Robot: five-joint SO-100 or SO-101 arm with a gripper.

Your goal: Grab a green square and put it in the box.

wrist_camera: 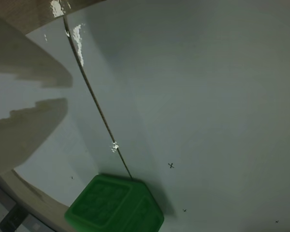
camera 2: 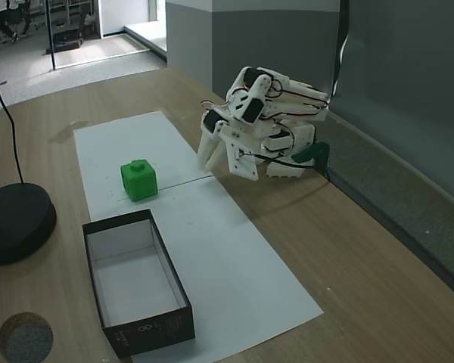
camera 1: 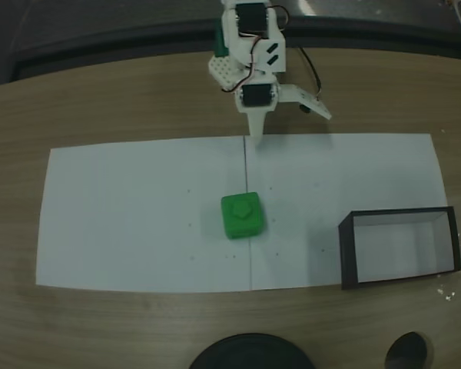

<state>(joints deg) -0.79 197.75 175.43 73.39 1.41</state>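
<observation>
On white paper (camera 1: 138, 215), mid-sheet: green square (camera 1: 241, 216), stud up, beside seam line | box (camera 1: 399, 247): apart, on paper's end | claw (camera 1: 255, 135): folded near arm base, apparently parted, ungrasping | counter (camera 1: 100, 100): wood.

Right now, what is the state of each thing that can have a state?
green square: upright on the white paper, stud on top, not held, outside the box.
box: open-topped, nothing inside, on the paper.
hand: open, holding nothing, folded back near the arm's base, apart from the square.
</observation>
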